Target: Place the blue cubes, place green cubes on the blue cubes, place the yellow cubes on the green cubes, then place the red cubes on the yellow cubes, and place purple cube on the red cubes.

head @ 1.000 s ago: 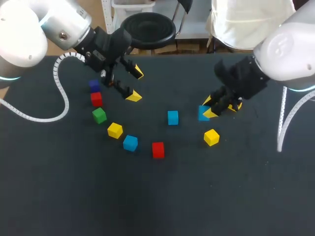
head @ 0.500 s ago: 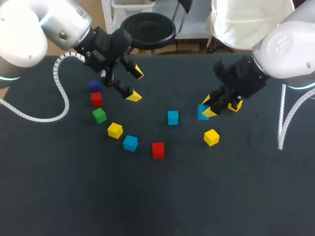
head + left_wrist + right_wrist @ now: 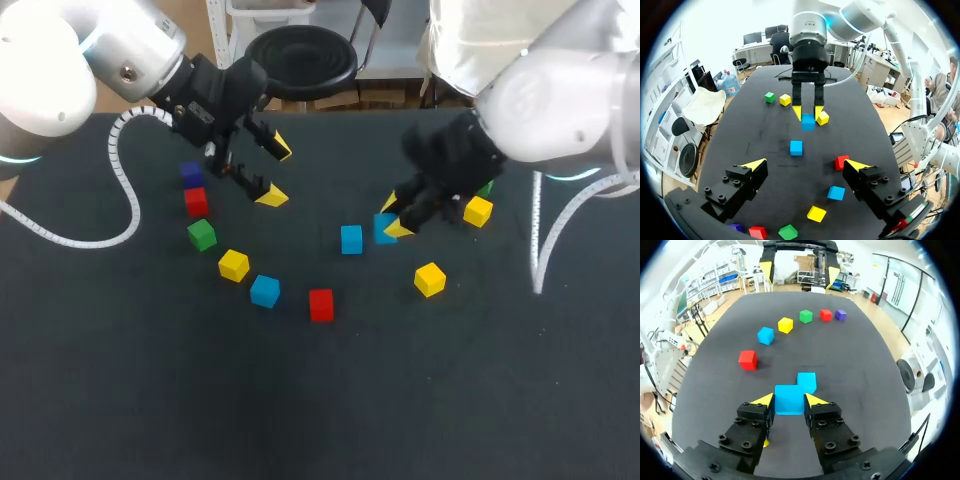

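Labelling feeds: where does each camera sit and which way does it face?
Head view: fixed above and behind, looking down on the table; left arm and right arm enter from the sides.
Left wrist view: on the left arm, looking past the open left gripper at the right gripper.
Right wrist view: on the right arm, looking past its gripper, shut on a blue cube, at the left gripper.
All three show that blue cube.

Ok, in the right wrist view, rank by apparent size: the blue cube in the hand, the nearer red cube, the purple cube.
Largest: held blue cube.
Middle: nearer red cube.
Smallest: purple cube.
Nearness to the camera likely explains this order; their true sizes may match.
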